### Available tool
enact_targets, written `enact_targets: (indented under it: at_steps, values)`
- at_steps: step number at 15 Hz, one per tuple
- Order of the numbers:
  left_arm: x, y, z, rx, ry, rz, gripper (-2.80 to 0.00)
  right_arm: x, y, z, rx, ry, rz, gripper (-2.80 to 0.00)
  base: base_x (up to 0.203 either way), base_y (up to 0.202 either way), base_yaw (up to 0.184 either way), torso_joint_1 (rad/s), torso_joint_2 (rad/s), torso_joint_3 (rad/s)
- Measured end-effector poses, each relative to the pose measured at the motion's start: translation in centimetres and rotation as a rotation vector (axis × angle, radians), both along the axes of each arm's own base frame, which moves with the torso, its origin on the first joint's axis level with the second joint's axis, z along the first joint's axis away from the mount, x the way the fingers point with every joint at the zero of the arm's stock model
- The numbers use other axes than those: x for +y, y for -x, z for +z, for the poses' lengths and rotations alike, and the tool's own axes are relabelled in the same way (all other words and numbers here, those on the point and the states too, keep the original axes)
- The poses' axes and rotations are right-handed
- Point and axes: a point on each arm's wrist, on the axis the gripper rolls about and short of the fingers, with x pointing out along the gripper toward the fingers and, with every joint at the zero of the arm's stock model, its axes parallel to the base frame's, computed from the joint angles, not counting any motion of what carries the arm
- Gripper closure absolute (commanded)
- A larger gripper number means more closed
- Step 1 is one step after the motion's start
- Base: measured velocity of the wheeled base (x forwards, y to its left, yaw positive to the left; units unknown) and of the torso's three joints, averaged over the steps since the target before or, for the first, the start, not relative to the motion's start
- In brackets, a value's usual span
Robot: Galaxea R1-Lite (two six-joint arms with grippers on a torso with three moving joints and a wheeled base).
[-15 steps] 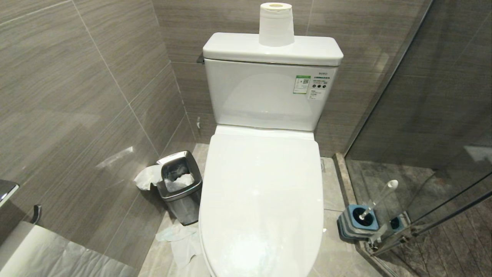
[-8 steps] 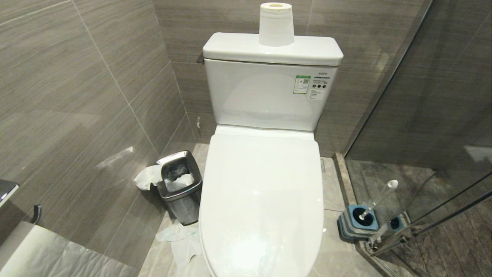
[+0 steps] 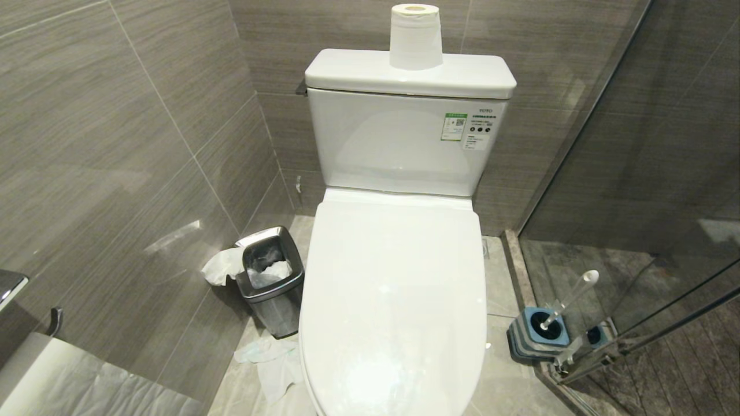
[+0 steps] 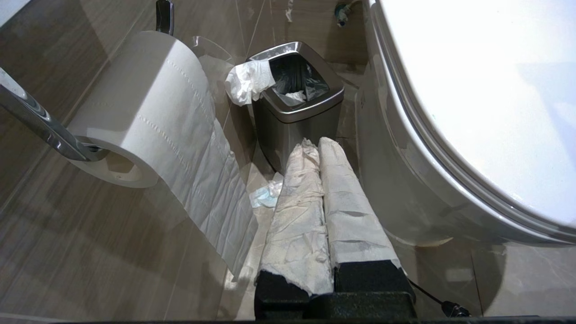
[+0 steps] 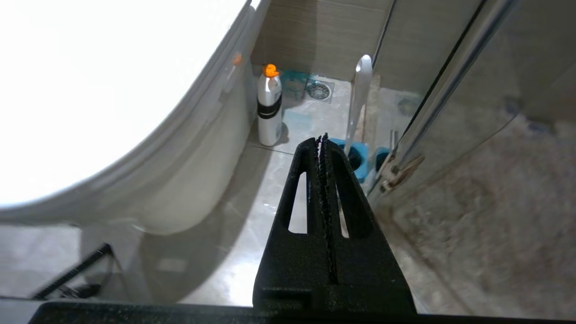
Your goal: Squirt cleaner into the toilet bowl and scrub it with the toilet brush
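Right, here is how things stand.
Lid: the toilet lid (image 3: 393,300) is down flat over the toilet bowl, so the bowl itself is hidden and no cleaner shows anywhere on porcelain.
Left gripper (image 4: 317,148): paper-wrapped fingers pressed together, holding nothing, low beside the toilet's left flank; ahead of the fingers stands the steel waste bin (image 4: 297,112), with the wall-mounted paper roll (image 4: 144,112) off to one side.
Right gripper (image 5: 322,139): black fingers closed tight, toothed edges meeting, empty, low on the toilet's right flank.
Toilet brush (image 5: 360,94): just beyond the right fingertips, a touch toward the glass shower screen (image 5: 450,90); handle stands nearly upright, leaning slightly, head seated in the blue holder (image 3: 540,332).
Cleaner bottle (image 5: 269,108): grey with an orange cap, upright on the floor ahead of the right fingers, on the toilet side, farther off than the brush.
Nearer arm: the right, plainly; both bottle and brush lie on its side, the toilet body between them and the left fingers.
My read: nothing begun yet; the lid must go up first, and the right fingers will need to open before taking the bottle.
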Motion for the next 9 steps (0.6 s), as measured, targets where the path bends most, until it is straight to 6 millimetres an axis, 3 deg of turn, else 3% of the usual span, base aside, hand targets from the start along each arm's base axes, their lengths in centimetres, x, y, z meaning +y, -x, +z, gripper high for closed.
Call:
enact_targets:
  at_steps: [9]
  values:
    - [0.0,0.0,0.0,0.0,-0.001,0.0,0.0,-0.04,0.0,0.02,-0.001,-0.04,-0.019,0.0,0.0,0.0,0.0,0.0,0.0,0.0]
